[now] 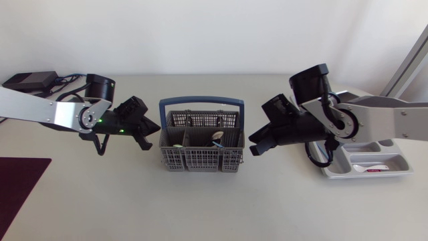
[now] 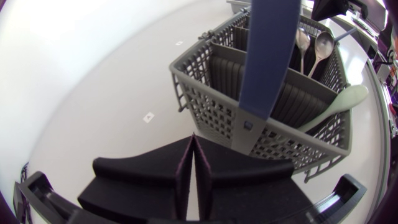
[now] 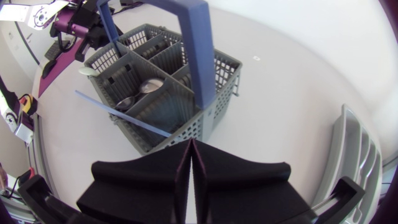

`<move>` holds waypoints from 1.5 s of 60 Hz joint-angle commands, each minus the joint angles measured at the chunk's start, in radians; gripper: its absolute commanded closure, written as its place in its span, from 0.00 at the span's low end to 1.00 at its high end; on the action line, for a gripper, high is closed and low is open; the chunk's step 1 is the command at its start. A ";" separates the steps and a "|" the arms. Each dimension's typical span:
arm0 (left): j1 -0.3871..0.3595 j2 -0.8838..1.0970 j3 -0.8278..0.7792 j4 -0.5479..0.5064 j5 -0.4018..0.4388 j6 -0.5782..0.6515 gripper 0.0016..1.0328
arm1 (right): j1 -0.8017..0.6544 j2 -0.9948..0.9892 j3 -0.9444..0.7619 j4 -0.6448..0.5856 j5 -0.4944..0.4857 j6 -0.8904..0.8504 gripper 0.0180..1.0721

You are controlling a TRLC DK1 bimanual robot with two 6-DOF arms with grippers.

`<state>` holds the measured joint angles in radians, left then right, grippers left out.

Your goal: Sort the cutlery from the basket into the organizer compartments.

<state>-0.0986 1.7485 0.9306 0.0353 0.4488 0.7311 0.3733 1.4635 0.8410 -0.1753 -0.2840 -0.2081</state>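
A grey cutlery basket (image 1: 200, 150) with a blue handle (image 1: 200, 102) stands mid-table. Two metal spoons (image 2: 312, 45) and a pale spoon (image 2: 339, 104) stick out of it, and a thin blue rod (image 3: 121, 114) pokes out over its rim. My left gripper (image 1: 154, 132) hangs shut and empty just left of the basket (image 2: 217, 93). At the basket's right side my right gripper (image 1: 254, 145) is also shut, with nothing in it, pointing at the basket (image 3: 155, 106). The grey organizer (image 1: 394, 161) lies at the far right with a white spoon (image 1: 370, 168) in one compartment.
A dark red mat (image 1: 20, 184) covers the table's front left corner. A black box with cables (image 1: 30, 82) sits at the back left. The organizer's rim (image 3: 357, 162) is beside my right gripper (image 3: 191, 146).
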 commanded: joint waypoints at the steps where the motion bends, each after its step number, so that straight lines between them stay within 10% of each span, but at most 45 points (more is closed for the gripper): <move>1: 0.033 -0.073 -0.039 -0.012 0.016 0.025 0.90 | -0.010 -0.058 -0.051 0.008 0.028 0.018 0.94; 19: 0.040 -0.434 -0.200 -0.124 0.030 0.088 0.82 | 0.001 -0.238 -0.112 -0.067 0.057 -0.013 0.91; 42: -0.187 -0.675 -0.233 -0.351 -0.009 0.168 0.71 | 0.073 -0.437 -0.181 -0.150 0.097 -0.040 0.65; 61: -0.368 -0.586 -0.228 -0.308 -0.186 0.243 0.70 | 0.187 -0.497 -0.226 -0.159 0.181 -0.039 0.64; 90: -0.398 -0.437 -0.171 -0.192 -0.298 0.298 0.70 | 0.236 -0.502 -0.240 -0.144 0.204 -0.033 0.64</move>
<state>-0.4870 1.2831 0.7223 -0.1768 0.1600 0.9997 0.5972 0.9684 0.6262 -0.3206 -0.0948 -0.2390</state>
